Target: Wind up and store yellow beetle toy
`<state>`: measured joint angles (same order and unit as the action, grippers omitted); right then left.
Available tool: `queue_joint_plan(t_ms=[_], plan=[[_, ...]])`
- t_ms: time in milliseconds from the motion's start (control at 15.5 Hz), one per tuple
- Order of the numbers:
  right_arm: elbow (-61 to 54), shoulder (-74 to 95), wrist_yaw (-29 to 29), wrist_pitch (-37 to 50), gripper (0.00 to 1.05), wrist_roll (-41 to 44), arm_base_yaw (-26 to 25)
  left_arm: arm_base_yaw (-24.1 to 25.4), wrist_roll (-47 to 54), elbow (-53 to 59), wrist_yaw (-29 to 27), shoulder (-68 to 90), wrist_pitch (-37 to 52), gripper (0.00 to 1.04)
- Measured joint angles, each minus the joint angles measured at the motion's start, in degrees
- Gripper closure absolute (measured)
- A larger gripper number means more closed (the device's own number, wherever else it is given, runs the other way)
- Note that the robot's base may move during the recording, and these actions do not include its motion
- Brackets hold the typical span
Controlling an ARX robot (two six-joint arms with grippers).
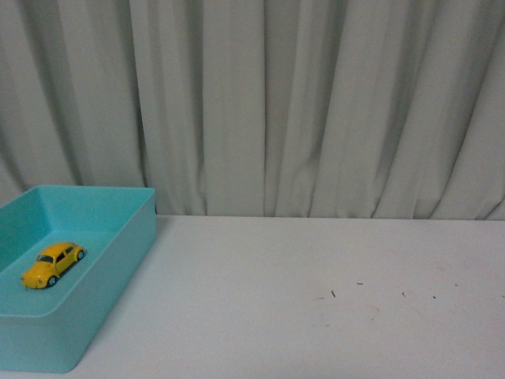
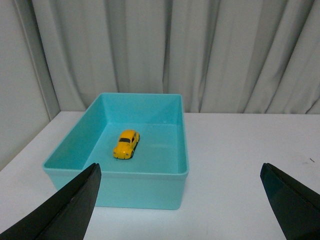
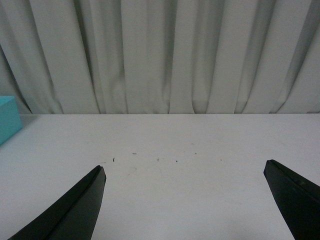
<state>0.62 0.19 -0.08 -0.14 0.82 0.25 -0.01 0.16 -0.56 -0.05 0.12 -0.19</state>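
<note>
The yellow beetle toy [image 1: 53,264] sits on the floor of the teal bin [image 1: 118,253] at the white counter's [image 1: 316,300] left end. Both the left gripper [image 2: 182,200] and right gripper [image 3: 185,200] hover empty, jaws spread wide.

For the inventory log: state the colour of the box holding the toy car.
Turquoise box; shows best in the left wrist view, with the yellow beetle toy inside.
</note>
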Motion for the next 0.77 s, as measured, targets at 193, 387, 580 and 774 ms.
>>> queue_joint_plan(t_ms=[193, 387, 580, 774], plan=[[0.00, 0.02, 0.07, -0.07, 0.07, 0.00, 0.00, 0.00, 0.00, 0.00, 0.00, 0.00, 0.00, 0.07], [0.00, 0.02, 0.07, -0.07, 0.07, 0.02, 0.00, 0.00, 0.00, 0.00, 0.02, 0.00, 0.00, 0.07], [0.00, 0.02, 0.07, -0.07, 0.07, 0.00, 0.00, 0.00, 0.00, 0.00, 0.02, 0.00, 0.00, 0.07], [0.00, 0.00, 0.07, -0.02, 0.07, 0.02, 0.00, 0.00, 0.00, 0.00, 0.02, 0.02, 0.02, 0.07]])
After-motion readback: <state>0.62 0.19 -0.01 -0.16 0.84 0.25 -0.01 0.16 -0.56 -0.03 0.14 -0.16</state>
